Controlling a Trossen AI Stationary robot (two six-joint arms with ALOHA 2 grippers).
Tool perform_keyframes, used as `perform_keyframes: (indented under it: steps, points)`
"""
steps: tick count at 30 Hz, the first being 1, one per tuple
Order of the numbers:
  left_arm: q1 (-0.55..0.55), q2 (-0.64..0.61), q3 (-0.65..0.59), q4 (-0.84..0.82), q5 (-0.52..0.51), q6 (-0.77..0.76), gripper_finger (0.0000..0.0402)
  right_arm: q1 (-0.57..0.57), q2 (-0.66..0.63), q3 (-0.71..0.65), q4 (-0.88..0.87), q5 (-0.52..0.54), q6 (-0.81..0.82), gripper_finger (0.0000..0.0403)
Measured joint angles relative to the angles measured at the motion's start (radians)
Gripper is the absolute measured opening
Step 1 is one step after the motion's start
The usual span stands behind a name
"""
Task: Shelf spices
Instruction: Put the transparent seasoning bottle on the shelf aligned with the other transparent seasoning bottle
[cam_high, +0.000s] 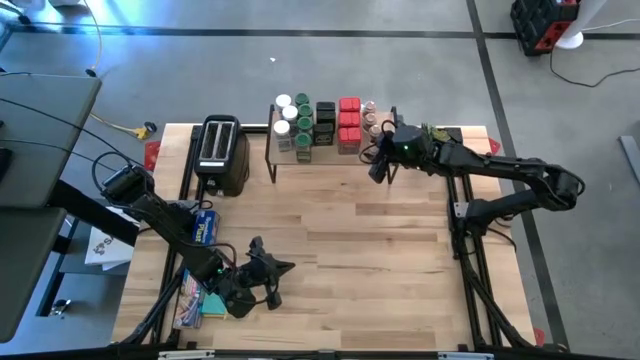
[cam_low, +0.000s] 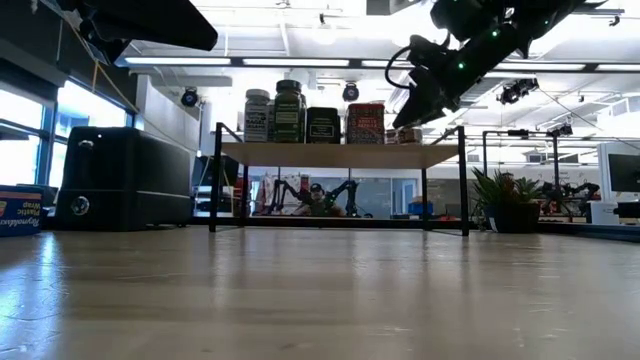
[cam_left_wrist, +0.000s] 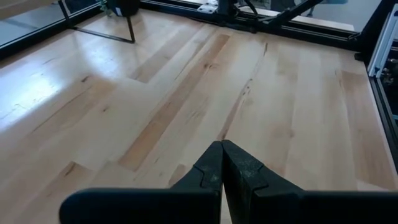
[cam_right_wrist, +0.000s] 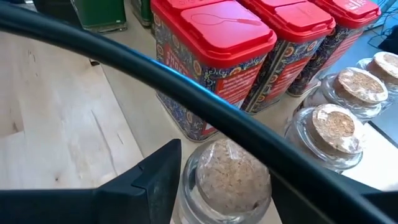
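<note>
The right gripper (cam_high: 381, 163) is up at the shelf's (cam_high: 322, 160) right end, fingers spread around a tiny clear glass jar (cam_right_wrist: 227, 177) with a rough cork top. Beside it stand more cork-topped jars (cam_right_wrist: 337, 127) and glossy red-lidded tins (cam_right_wrist: 214, 59) with busy patterned sides. The shelf, pale wood on thin black legs, sits at the table's (cam_high: 330, 270) far edge, spices (cam_high: 322, 122) packed in rows on top. Near the table's front left corner, the left gripper (cam_high: 268, 272) hovers, fingers pressed together.
</note>
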Motion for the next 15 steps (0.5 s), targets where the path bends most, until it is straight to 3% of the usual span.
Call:
perform_keyframes:
  steps: [10, 15]
  points:
    - [0.000, 0.000, 0.000, 0.009, 0.004, 0.000, 0.0000, 0.000, 0.000, 0.051, -0.007, 0.022, -0.001, 0.0214]
    - [-0.002, 0.000, 0.000, 0.022, 0.005, 0.000, 0.0000, 0.002, -0.011, 0.116, -0.089, 0.025, -0.005, 0.0215]
